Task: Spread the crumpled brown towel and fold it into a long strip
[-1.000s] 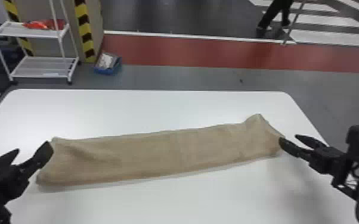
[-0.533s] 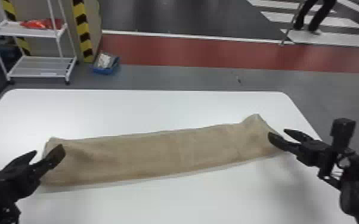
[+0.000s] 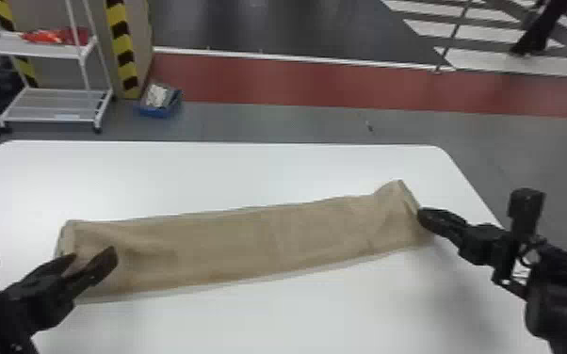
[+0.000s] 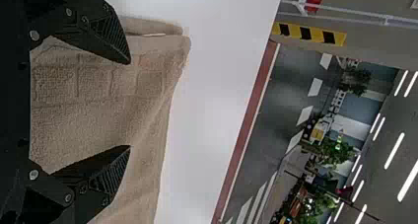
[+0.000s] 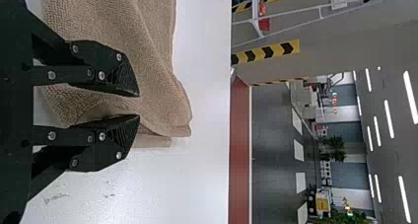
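- I see a long brown cloth towel [image 3: 249, 245] lying as a strip across a white, round-cornered table [image 3: 202, 172], its right end set farther back than its left.
- White tabletop shows along both long sides of the towel — a broad band toward the far edge, another toward the near side. A narrower stretch separates its right end from the table's right edge.
- The black left gripper [image 3: 93, 257] is at the towel's left end, its two flat fingers wide apart over the cloth.
- The black right gripper [image 3: 429, 218] is at the right end, its fingers separated by a narrow gap — I can't tell whether cloth sits between them.
- Creases slant across that right end, and its far corner juts toward the far edge.
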Controlling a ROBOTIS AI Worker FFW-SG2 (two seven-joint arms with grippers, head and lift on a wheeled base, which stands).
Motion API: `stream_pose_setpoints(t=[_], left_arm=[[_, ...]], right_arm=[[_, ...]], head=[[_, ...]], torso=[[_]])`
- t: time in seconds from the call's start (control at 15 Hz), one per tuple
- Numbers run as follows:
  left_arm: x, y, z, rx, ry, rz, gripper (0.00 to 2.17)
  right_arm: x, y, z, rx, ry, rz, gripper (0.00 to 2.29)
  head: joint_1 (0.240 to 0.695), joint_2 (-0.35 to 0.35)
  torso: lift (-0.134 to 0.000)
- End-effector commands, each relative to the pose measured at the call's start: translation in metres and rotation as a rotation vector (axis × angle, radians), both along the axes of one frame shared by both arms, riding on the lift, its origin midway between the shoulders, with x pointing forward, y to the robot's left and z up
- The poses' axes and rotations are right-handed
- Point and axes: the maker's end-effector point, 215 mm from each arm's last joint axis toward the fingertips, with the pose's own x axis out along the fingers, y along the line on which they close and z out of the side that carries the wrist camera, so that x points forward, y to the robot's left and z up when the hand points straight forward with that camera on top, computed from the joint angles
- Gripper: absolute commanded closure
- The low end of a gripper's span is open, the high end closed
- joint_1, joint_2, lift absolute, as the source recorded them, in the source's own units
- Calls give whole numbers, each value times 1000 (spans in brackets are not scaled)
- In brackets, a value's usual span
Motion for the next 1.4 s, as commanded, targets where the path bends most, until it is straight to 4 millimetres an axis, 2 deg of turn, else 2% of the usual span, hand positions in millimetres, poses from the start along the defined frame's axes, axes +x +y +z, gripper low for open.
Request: stream_pose_setpoints(t=[0.0, 0.27, 0.4, 0.8, 1.33], left_arm=[[-7, -21, -14, 13, 42, -45, 336], [-13, -33, -26, 35, 85, -76, 336], [-15, -37, -30, 59, 91, -83, 336], [3, -35, -20, 91, 64, -67, 336], [18, -30, -22, 144, 62, -57, 336]], right_arm=[[-8, -3, -5, 14, 10, 0, 1197], [-22, -12, -4, 28, 1, -1, 1197], [-26, -23, 1, 28, -9, -12, 1197], [-31, -52, 22, 19, -52, -31, 1197], [-51, -47, 17, -5, -28, -10, 1190]], head=[[695, -182], [695, -225], [695, -235], [695, -272], [695, -277]], torso=[[-124], [-124], [-124], [-124], [-124]])
